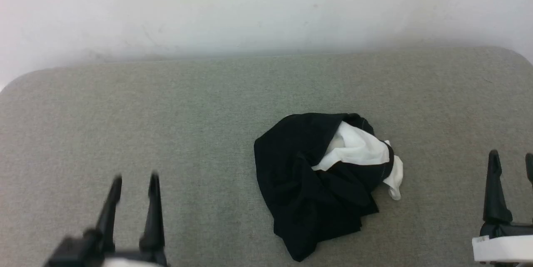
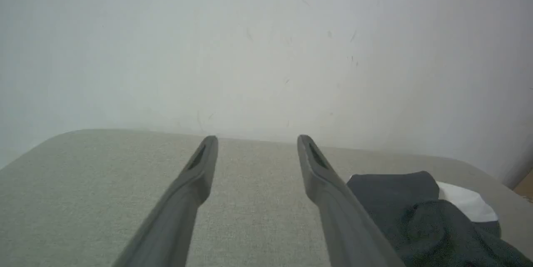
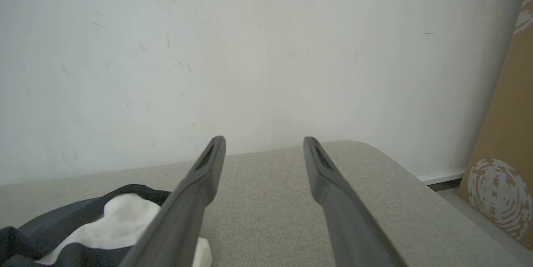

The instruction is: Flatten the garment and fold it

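Observation:
The garment [image 1: 320, 179] lies crumpled in a heap on the grey cushioned surface [image 1: 187, 113], right of centre; black cloth wraps most of it and a white patch shows at its upper right. My left gripper [image 1: 135, 177] stands open at the lower left, well apart from the heap, with nothing between its fingers. At the right edge my right gripper [image 1: 512, 156] is open too, a little right of the heap and clear of it. The left wrist view has the garment [image 2: 420, 213] to the right of the open gripper [image 2: 256, 138]. In the right wrist view the garment [image 3: 95, 225] sits left of the open gripper [image 3: 263, 140].
A white wall [image 1: 266, 8] rises right behind the surface's far edge. The surface has rounded corners at far left and far right. A brown cardboard panel [image 3: 504, 154] leans beside the surface's right end, with floor below it. Bare cushion stretches left of the heap.

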### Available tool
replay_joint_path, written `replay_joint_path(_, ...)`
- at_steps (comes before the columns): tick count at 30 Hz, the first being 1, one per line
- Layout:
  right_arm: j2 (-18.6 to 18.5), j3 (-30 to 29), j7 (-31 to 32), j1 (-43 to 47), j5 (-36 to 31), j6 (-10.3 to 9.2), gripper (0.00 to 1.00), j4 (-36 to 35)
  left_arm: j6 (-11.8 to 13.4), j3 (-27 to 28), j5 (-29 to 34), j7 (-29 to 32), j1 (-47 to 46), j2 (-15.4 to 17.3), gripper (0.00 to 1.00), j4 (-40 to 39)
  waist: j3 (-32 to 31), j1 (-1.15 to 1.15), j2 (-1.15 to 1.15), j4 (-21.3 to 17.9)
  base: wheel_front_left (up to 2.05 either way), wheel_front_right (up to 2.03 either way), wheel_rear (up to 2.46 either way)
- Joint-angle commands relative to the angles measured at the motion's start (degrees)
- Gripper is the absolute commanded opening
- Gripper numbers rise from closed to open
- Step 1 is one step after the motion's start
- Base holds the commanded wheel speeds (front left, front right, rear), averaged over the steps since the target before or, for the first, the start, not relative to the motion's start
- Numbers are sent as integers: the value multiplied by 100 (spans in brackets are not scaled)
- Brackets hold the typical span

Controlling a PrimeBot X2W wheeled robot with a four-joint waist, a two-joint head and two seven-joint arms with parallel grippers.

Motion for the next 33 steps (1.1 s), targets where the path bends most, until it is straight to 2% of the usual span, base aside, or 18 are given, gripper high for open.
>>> replay_joint_path(1,11,20,15,107,-8,-5,100,-21,6,56,105,-39,340,-50,100,4,-1,0,0,72,0,0,0)
replay_joint_path(5,11,31,52,182,-11,-5,100,-48,-207,235,290,-46,701,-303,100,-19,-22,0,0,214,0,0,0)
replay_joint_path(12,11,200,411,-8,-191,-5,100,-267,-630,438,512,-48,521,-621,100,25,27,0,0,454,0,0,0)
replay_joint_path(17,11,353,1070,-324,-424,-5,100,-378,-802,452,578,-48,415,-747,100,117,168,0,0,522,0,0,0)
replay_joint_path(26,11,332,3197,-761,-789,-5,100,-243,-1115,447,651,-49,199,-1056,100,313,734,0,0,772,0,0,0)
replay_joint_path(33,11,482,3670,-791,-540,-5,100,-314,-1322,496,680,-49,21,-1280,100,477,1062,0,0,997,0,0,0)
